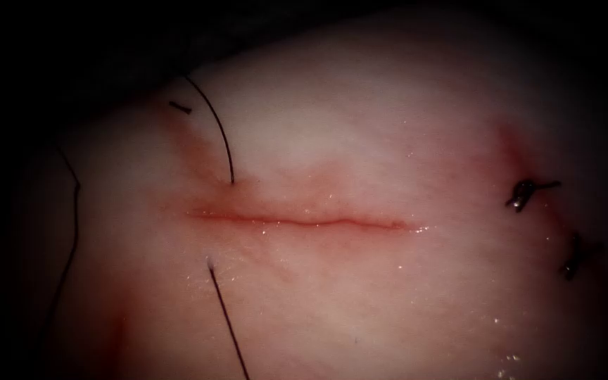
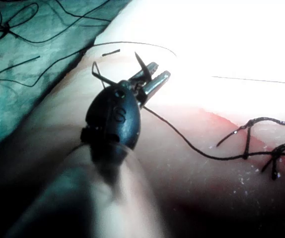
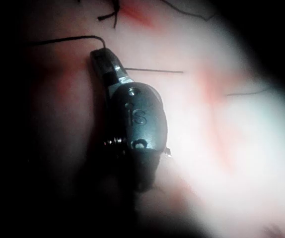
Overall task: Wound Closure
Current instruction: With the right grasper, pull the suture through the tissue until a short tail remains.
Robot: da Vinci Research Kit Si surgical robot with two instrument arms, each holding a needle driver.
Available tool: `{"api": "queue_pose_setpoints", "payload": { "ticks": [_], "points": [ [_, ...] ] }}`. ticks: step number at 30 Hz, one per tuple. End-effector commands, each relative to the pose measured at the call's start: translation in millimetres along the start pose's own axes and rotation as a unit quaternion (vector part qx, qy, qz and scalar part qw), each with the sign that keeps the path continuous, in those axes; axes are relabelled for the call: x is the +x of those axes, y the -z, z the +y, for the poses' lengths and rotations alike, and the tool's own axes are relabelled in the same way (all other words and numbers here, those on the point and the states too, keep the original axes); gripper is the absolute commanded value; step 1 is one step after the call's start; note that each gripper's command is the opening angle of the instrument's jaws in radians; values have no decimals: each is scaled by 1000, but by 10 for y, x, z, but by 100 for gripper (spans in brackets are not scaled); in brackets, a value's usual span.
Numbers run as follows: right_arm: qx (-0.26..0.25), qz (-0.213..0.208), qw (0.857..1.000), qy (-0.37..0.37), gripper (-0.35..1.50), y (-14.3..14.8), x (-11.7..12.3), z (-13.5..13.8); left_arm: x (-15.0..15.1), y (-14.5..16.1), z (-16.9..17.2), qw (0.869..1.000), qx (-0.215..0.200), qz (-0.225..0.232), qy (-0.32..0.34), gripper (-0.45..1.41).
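Note:
The cut [image 1: 304, 222] runs across the pale tissue [image 1: 360, 134]. Thread [image 1: 221, 134] enters the tissue just above the cut's left end and comes out below it [image 1: 224, 317]. In the left wrist view, my left tool [image 2: 155, 77] is shut on the dark curved needle [image 2: 140, 63], held around mid-curve and clear of the tissue. Thread [image 2: 182, 141] trails from it toward a knot. My right tool [image 3: 104, 58] hangs over the tissue with its jaws together. A thread [image 3: 63, 39] curls up to its tip, but whether it is held is unclear.
Two tied stitches [image 1: 526, 191] [image 1: 575, 257] sit at the tissue's right end, beside some red fluid. A short cut thread end [image 1: 179, 108] lies at upper left. Slack thread [image 1: 72, 232] hangs over the left edge. Green cloth [image 2: 28, 74] with loose thread borders the tissue.

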Motion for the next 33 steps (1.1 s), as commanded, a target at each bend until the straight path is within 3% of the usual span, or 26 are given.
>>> {"api": "queue_pose_setpoints", "payload": {
  "ticks": [1, 8, 9, 10, 11, 12, 13, 17, 18, 21, 27, 33],
  "points": [
    [7, 5, 1000, 6, -35, -5, 10, -5, 0, -8, -7, 1000, 0, 1, -2, -45],
    [26, 17, 999, 15, -35, 7, 37, -33, 0, -9, -6, 1000, -1, 1, -2, -45],
    [25, 17, 999, 14, -11, 7, 39, -31, 0, -10, -6, 1000, -1, 1, -2, -45],
    [23, 19, 999, 10, 39, 9, 41, -25, 0, -10, -6, 1000, -1, 1, -2, -45],
    [18, 24, 999, 12, 66, 10, 41, -19, 0, -10, -6, 1000, -1, 1, -2, -45],
    [-1, 38, 999, 27, 110, 14, 40, 1, 0, -10, -6, 1000, -1, 1, -2, -45],
    [-7, 43, 998, 34, 118, 15, 39, 12, 0, -10, -6, 1000, -1, 1, -2, -45],
    [-22, 49, 996, 65, 131, 22, 28, 64, 0, -9, -6, 1000, -1, 1, -2, -45],
    [-31, 47, 995, 79, 136, 23, 18, 90, 0, -9, -6, 1000, -1, 1, -2, -45],
    [-45, 39, 994, 86, 143, 22, 3, 120, 0, -8, -6, 1000, -1, 1, -2, -45],
    [-64, 28, 994, 87, 145, 0, -32, 156, 0, -8, -6, 1000, -2, 0, -3, -45],
    [-76, 18, 993, 92, 145, -25, -53, 170, 0, -7, -6, 1000, -3, 0, -3, -45]
  ]
}}
